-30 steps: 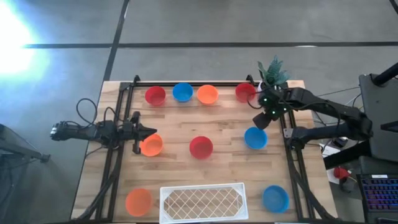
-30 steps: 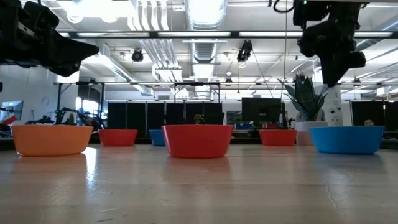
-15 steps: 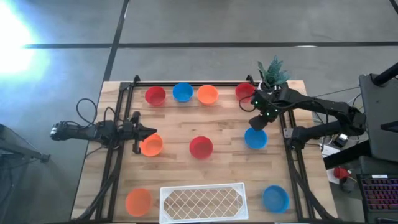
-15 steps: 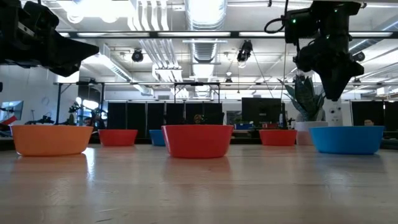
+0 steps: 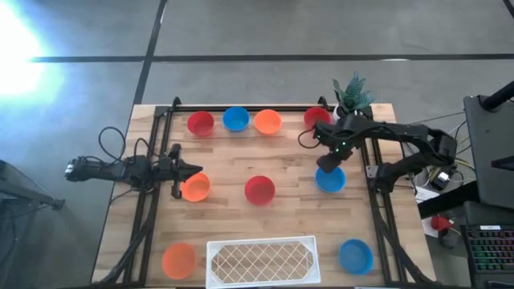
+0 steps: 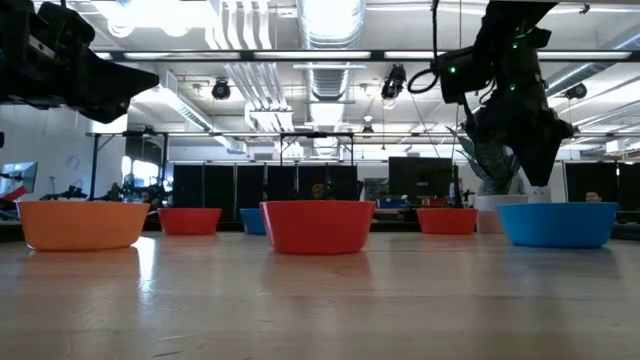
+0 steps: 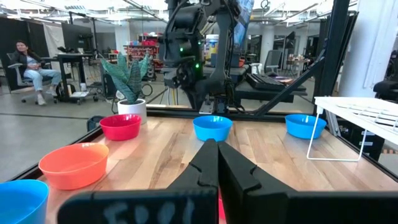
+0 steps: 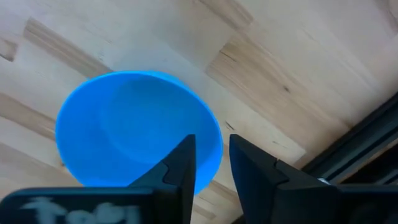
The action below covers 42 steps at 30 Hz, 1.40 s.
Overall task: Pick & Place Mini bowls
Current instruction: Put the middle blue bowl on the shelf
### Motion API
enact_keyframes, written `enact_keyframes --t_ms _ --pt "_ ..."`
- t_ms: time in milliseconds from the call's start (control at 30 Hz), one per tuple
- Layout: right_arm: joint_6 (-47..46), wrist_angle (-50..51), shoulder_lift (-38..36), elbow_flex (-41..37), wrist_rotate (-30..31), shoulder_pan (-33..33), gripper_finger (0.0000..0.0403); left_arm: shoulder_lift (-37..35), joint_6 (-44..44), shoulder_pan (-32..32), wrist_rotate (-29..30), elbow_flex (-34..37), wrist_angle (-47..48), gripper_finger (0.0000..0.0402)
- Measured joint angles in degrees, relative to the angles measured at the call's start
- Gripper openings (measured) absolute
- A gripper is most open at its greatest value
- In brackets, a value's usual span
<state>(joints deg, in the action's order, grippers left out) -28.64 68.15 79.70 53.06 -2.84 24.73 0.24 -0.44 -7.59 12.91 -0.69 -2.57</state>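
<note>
Several mini bowls stand on the wooden table. A red bowl [image 5: 200, 123], a blue one [image 5: 235, 119], an orange one [image 5: 267, 122] and a second red one [image 5: 316, 119] line the far side. An orange bowl [image 5: 195, 187], a red bowl [image 5: 259, 189] and a blue bowl [image 5: 330, 178] stand mid-table; an orange bowl [image 5: 178, 259] and a blue bowl [image 5: 356, 256] are near. My right gripper [image 8: 212, 163] is open and hovers just above the mid-table blue bowl [image 8: 130, 130], its fingers on either side of the rim. My left gripper [image 7: 216, 149] is shut, raised beside the mid-table orange bowl.
A white lattice tray [image 5: 262, 261] sits at the near edge between the near orange and blue bowls. A potted green plant [image 5: 351, 95] stands at the far right corner, behind my right arm. Black rails [image 5: 376, 209] run along the table's left and right sides.
My right gripper has moved straight down to just above the mid-table blue bowl. The bowls have stayed in place.
</note>
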Motion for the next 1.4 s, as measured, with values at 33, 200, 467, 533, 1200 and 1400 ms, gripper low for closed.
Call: enact_keyframes --t_ms 33,200,467,533,1200,1400 --pt "0.38 -0.22 0.50 0.00 0.01 -0.05 0.0089 -0.01 0.00 0.01 0.02 0.00 0.00 0.0000" --pt "2.14 -1.98 2.57 0.00 0.05 -0.51 0.0084 0.00 0.01 0.00 0.02 0.00 0.00 0.0000" --pt "2.79 -2.83 3.43 -0.04 1.52 -1.23 0.0086 0.00 0.01 0.00 0.01 0.00 0.00 0.0000" --pt "2.98 -2.88 3.54 -0.08 1.52 -1.56 0.0088 0.00 0.02 -0.01 0.00 0.00 0.01 0.0000" --pt "5.65 -7.62 3.82 -4.64 1.82 -3.48 0.0078 -0.01 0.02 -0.01 0.01 0.00 0.00 0.0000" --pt "6.35 -7.71 3.26 -4.74 1.85 -3.48 0.0075 0.01 0.00 0.01 0.01 0.00 0.01 0.0000"
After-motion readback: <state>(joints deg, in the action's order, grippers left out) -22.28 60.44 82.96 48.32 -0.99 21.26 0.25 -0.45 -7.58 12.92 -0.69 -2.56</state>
